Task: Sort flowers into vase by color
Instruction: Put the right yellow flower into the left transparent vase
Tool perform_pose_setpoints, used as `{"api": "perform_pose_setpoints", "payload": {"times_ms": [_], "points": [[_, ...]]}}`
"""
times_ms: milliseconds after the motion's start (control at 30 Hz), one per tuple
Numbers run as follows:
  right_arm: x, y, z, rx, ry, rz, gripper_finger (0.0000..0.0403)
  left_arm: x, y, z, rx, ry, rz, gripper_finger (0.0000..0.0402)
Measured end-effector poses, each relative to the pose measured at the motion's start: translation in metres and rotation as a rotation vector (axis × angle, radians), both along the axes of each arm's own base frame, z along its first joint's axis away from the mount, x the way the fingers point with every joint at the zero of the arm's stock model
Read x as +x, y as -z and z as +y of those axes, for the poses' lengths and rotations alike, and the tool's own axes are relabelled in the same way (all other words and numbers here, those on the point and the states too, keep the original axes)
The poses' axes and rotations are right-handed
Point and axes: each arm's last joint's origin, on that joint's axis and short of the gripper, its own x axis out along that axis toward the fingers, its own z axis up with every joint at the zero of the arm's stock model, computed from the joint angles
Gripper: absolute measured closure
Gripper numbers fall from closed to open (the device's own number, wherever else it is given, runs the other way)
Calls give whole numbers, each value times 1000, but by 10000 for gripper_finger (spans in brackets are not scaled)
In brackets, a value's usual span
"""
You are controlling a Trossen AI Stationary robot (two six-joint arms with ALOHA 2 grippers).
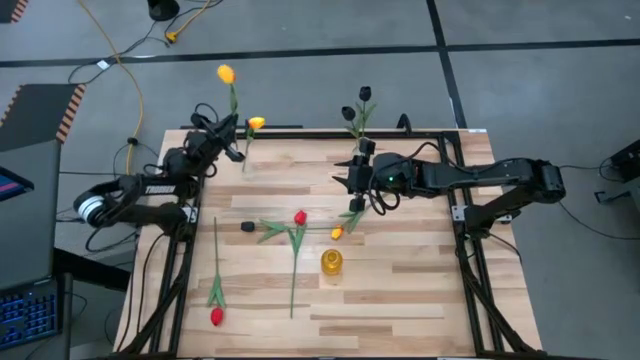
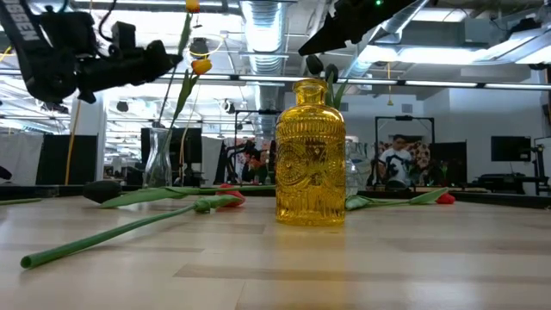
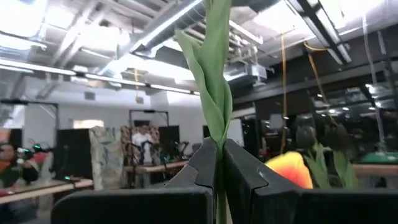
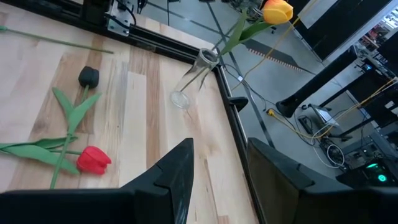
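A yellow tulip (image 1: 226, 74) is held upright by the left gripper (image 1: 232, 128), whose fingers are closed on the green stem; in the left wrist view the leaf and stem (image 3: 214, 93) rise straight up from between the pressed fingers (image 3: 239, 171). From above, this flower's long axis runs away from the table's far edge, its head lying beyond the tabletop. A second yellow-orange tulip (image 1: 256, 123) is seen standing in a clear glass vase (image 4: 191, 78) at the far left corner of the wooden table (image 1: 400, 290).

The right gripper (image 1: 358, 180) is held above the table's far middle with its fingers apart and nothing between them. Just beyond it, two black tulips (image 1: 358, 103) stand in a vase that is mostly hidden by the arm.

On the table, one red tulip (image 1: 217, 316) lies near the left front with its head toward the near edge and its stem running lengthwise away. Another red tulip (image 1: 300, 217) lies at the centre, its stem pointing toward the near edge. A black tulip (image 1: 248, 227) lies crosswise, head to the left. A small orange tulip (image 1: 337, 233) lies just beyond the yellow glass vase (image 1: 331, 263), which stands upright; its stem is partly hidden under the right arm.

In all, three yellow-orange, three red and three black heads can be counted.
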Motion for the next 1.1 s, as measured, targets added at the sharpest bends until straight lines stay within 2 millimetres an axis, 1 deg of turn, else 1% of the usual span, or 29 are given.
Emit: {"api": "perform_pose_setpoints", "payload": {"times_ms": [200, 433, 867, 1100], "points": [[0, 0, 0, 0, 0, 0, 228, 8, 5, 9, -35, 38, 27, 401], [0, 0, 0, 0, 0, 3, 228, 7, 3, 9, -35, 40, 12, 401], [0, 0, 0, -2, -1, 5, 228, 9, 9, 11, -102, 38, 52, 401], [0, 0, 0, -2, -1, 5, 228, 9, 10, 12, -75, 18, 79, 399]]}}
